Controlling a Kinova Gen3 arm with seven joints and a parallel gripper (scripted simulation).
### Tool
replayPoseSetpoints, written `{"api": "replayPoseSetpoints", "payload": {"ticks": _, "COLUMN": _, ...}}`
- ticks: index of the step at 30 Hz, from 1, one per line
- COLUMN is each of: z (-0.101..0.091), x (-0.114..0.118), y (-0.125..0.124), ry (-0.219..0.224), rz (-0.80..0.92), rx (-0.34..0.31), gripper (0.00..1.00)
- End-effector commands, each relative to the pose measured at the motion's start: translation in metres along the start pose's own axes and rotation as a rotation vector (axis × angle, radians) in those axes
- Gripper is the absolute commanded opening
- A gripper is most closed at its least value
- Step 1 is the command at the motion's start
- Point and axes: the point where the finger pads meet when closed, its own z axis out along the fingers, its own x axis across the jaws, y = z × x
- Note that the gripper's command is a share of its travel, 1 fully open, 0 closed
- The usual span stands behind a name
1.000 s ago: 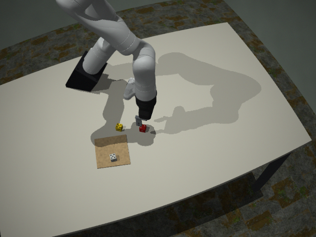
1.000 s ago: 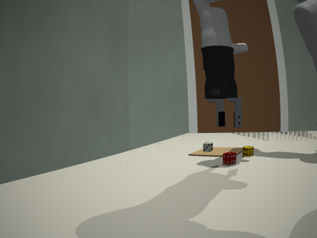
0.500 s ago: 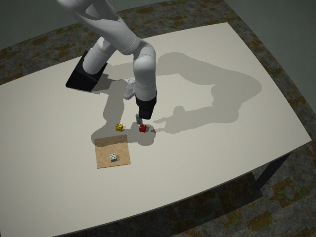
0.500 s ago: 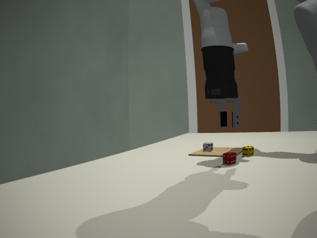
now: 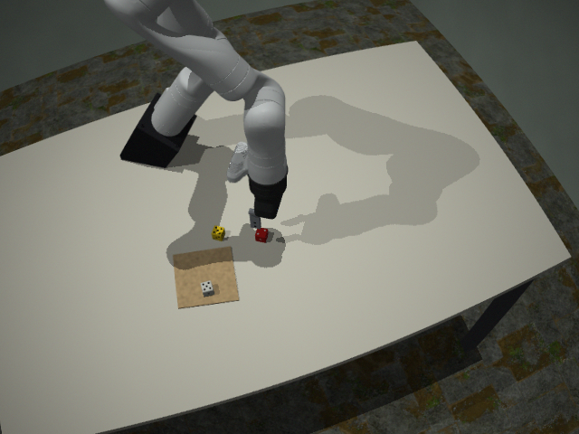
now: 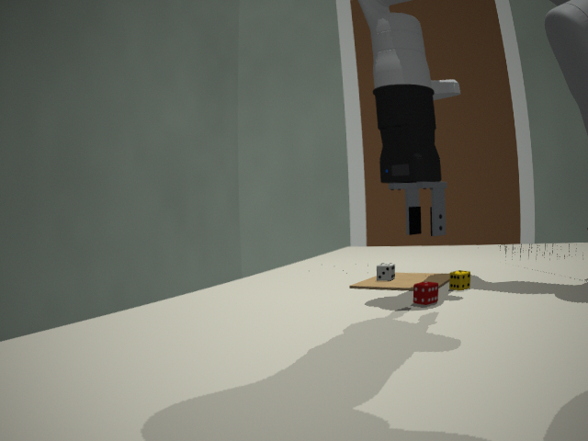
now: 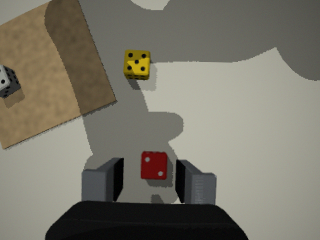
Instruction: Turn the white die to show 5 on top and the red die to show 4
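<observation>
The red die (image 5: 261, 234) (image 6: 425, 292) (image 7: 154, 164) lies flat on the bare table, right of the mat. My gripper (image 5: 258, 224) (image 6: 426, 232) (image 7: 149, 174) is open and empty. It points straight down and hangs well above the red die, which shows centred between the fingers in the wrist view. The white die (image 5: 207, 287) (image 6: 385, 271) (image 7: 7, 80) sits flat on the tan mat (image 5: 191, 270) (image 6: 379, 285) (image 7: 47, 100) with five pips up. The yellow die (image 5: 218, 232) (image 6: 459, 279) (image 7: 136, 63) lies on the table just beyond the mat's far edge, left of the red die.
The arm's black base (image 5: 149, 142) stands at the back left of the white table (image 5: 397, 233). The arm's shadow covers the mat's far edge and the ground around the red and yellow dice.
</observation>
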Motion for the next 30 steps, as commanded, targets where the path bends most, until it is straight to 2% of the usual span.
{"api": "replayPoseSetpoints", "payload": {"ticks": 1, "z": 0.000, "x": 0.003, "y": 0.002, "ry": 0.004, "rz": 0.005, "rx": -0.005, "gripper": 0.79}}
{"api": "replayPoseSetpoints", "payload": {"ticks": 16, "z": 0.002, "x": 0.003, "y": 0.002, "ry": 0.003, "rz": 0.005, "rx": -0.005, "gripper": 0.79}}
{"api": "replayPoseSetpoints", "payload": {"ticks": 30, "z": 0.016, "x": 0.003, "y": 0.002, "ry": 0.003, "rz": 0.006, "rx": -0.004, "gripper": 0.79}}
